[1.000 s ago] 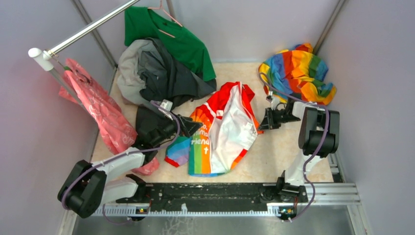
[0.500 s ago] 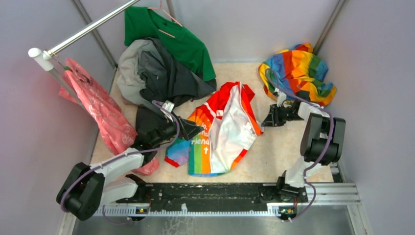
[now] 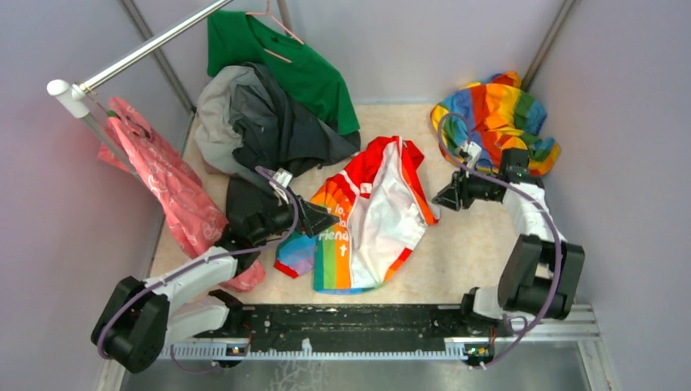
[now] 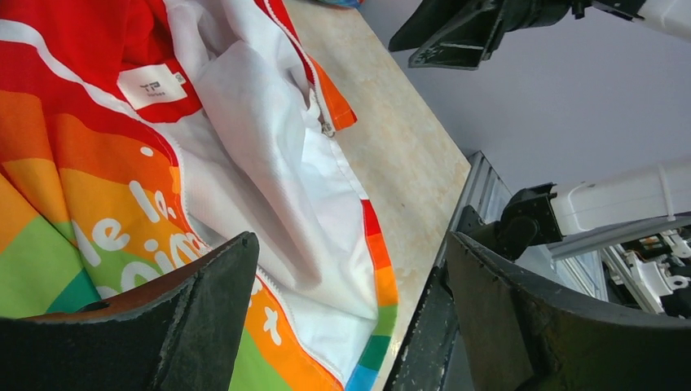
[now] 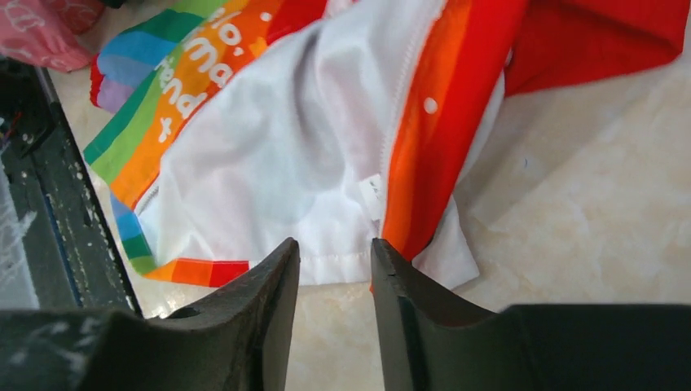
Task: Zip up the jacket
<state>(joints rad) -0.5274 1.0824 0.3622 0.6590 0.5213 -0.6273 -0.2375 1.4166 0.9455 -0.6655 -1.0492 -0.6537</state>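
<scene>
The jacket (image 3: 371,216) lies open and crumpled mid-table, white lining up, with rainbow panels, a red hood and an orange-red zipper strip (image 5: 440,122). My left gripper (image 3: 326,218) hovers over its left rainbow panel, and my right gripper (image 3: 440,199) sits just off its right edge. In the left wrist view the left gripper (image 4: 349,244) stands wide open above the jacket (image 4: 244,147), with a small zipper pull (image 4: 326,126) showing. In the right wrist view the right gripper (image 5: 334,244) is open by a narrow gap, empty, facing the hem of the jacket (image 5: 285,147).
An all-rainbow cloth (image 3: 497,118) is bunched at the back right, close behind the right arm. A dark grey garment (image 3: 277,122) is heaped at the back left, where a green shirt hangs on a hanger. A pink garment (image 3: 167,183) hangs by the metal rail (image 3: 147,45).
The right arm's elbow has swung down and right while its gripper stayed by the jacket's right edge, and its jaws have widened. The left gripper edged slightly back.
</scene>
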